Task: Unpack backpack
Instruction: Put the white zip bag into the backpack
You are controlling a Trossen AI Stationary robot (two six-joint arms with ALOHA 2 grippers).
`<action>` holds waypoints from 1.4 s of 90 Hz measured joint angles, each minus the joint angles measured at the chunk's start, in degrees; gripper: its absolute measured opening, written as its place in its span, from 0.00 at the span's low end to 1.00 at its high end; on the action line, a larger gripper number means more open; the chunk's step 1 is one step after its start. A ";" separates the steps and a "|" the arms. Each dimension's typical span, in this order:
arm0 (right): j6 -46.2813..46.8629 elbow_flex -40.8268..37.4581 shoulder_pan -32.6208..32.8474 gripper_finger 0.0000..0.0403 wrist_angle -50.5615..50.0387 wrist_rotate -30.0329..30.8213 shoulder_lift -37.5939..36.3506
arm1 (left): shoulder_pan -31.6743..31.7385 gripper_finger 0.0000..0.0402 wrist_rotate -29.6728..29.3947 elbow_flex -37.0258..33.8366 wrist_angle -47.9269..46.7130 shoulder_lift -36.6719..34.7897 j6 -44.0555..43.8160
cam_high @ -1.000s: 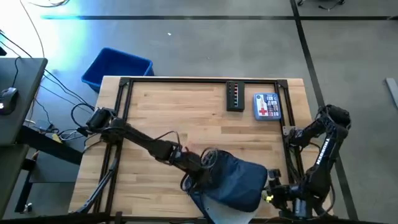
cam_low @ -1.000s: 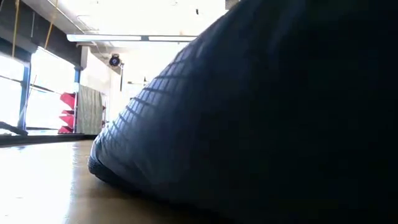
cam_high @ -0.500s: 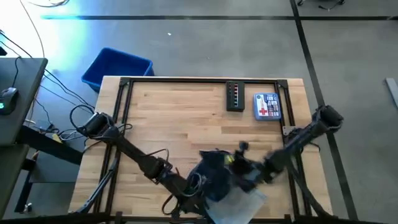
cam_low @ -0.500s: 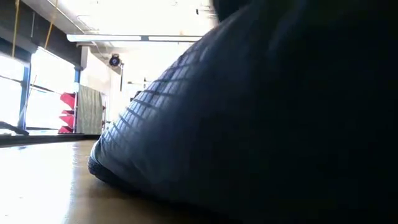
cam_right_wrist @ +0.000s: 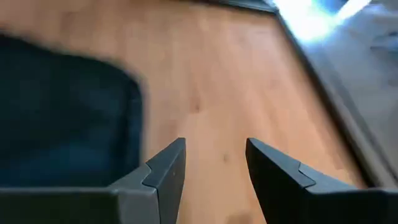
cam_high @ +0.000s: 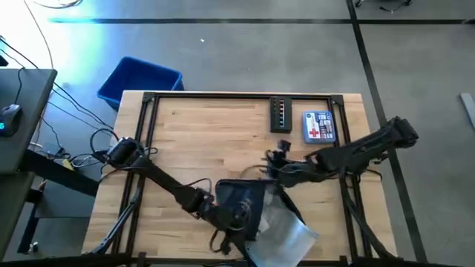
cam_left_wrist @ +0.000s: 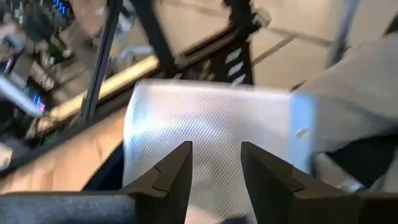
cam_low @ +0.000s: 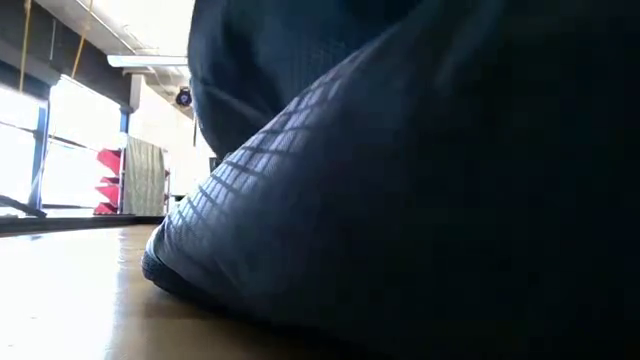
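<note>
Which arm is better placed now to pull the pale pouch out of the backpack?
Likely the left: the left gripper faces the pale pouch, jaws open. The right gripper, also open, points at bare table beside the backpack.

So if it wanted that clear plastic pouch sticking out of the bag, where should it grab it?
Probably the pouch's free outer corner, coming from the table's right side. That part stands up off the table, while its other end is tucked under the backpack, where the left gripper is busy.

Backpack (cam_high: 239, 204) and clear pouch (cam_high: 282, 233) crowd near table edge — far-left wood (cam_high: 208, 133) open.
</note>
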 joint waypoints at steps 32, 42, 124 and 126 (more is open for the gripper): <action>11.93 -0.03 14.23 0.40 -25.61 -23.48 -5.08 | 6.44 0.29 19.68 0.02 8.16 4.40 0.01; 3.44 -0.03 19.56 0.43 -24.98 -20.38 -4.08 | 7.44 0.29 20.00 0.05 9.01 5.34 -0.08; -13.06 0.13 21.24 0.03 -19.02 -19.23 17.42 | 24.49 0.29 -0.30 0.36 -22.94 8.47 3.30; -11.41 0.13 21.01 0.03 -18.56 -18.46 17.43 | 24.99 0.29 -2.22 0.30 -23.91 7.91 3.63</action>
